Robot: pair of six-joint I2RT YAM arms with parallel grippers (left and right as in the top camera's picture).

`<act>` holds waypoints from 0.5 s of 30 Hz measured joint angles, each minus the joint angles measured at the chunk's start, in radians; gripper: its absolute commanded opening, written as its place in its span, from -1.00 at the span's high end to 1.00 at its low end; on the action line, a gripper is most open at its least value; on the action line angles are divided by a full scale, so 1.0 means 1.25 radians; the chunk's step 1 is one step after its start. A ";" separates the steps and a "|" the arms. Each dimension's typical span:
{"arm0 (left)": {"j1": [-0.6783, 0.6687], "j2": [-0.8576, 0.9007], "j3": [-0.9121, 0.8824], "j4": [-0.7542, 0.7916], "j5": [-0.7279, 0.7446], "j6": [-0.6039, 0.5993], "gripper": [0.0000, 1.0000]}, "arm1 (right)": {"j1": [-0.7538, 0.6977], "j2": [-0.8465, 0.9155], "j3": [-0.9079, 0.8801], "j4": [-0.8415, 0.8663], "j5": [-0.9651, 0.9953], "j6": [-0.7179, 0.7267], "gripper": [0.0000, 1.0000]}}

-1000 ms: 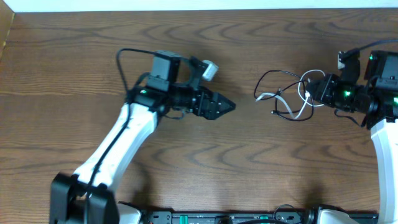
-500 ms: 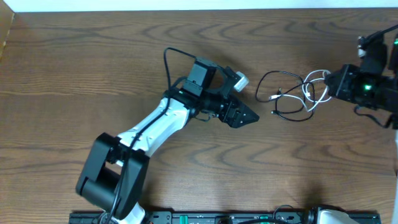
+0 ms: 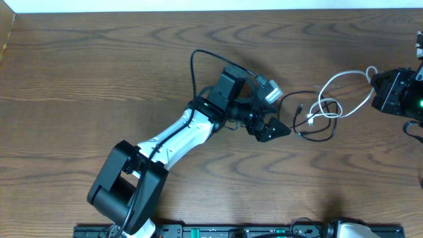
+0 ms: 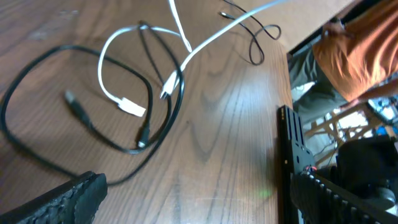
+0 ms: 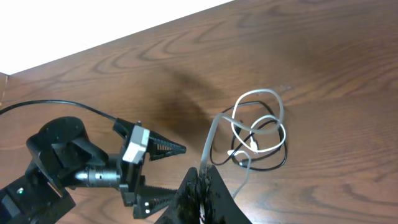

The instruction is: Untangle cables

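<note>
- Left gripper (image 3: 281,127), spread wide, had swung in toward 3 o'clock, close to the black cable (image 4: 76,106).
- Right gripper (image 5: 202,177), pinching the white cable (image 4: 132,109), had drawn it toward 3 o'clock; the loops looked looser but were crossed.
- Bare wood table (image 3: 99,66); someone in orange (image 4: 364,50) sat beyond its edge.

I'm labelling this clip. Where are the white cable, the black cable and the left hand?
white cable (image 4: 132,109): left wrist view, its flat plug.
black cable (image 4: 73,102): left wrist view, its loose plug.
left hand (image 4: 196,185): left wrist view, midway between its fingertips.
</note>
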State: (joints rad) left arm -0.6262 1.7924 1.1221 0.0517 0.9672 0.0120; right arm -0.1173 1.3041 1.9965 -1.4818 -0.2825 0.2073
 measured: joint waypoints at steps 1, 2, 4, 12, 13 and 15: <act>-0.007 0.000 0.000 0.001 0.000 0.012 -0.98 | 0.000 0.000 0.000 -0.002 0.002 0.000 0.98; -0.015 0.001 0.000 0.001 0.000 0.020 -0.98 | 0.000 0.000 0.000 -0.002 0.003 0.000 0.98; -0.029 0.007 0.000 0.004 0.000 0.039 -0.98 | 0.000 0.000 0.000 -0.002 0.005 0.000 0.98; -0.071 0.093 0.000 0.073 0.001 0.099 -0.96 | 0.000 0.000 0.000 -0.015 0.008 -0.004 0.98; -0.074 0.101 0.000 0.084 0.001 0.100 -0.93 | 0.000 0.000 0.000 -0.016 0.008 -0.005 0.98; -0.084 0.123 0.000 0.129 0.000 0.103 -0.90 | 0.000 0.000 0.000 -0.017 0.008 -0.006 0.98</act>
State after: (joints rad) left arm -0.7311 1.9465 1.1217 0.2127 0.9672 0.1402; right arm -0.1173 1.3045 1.9968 -1.5028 -0.2722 0.2001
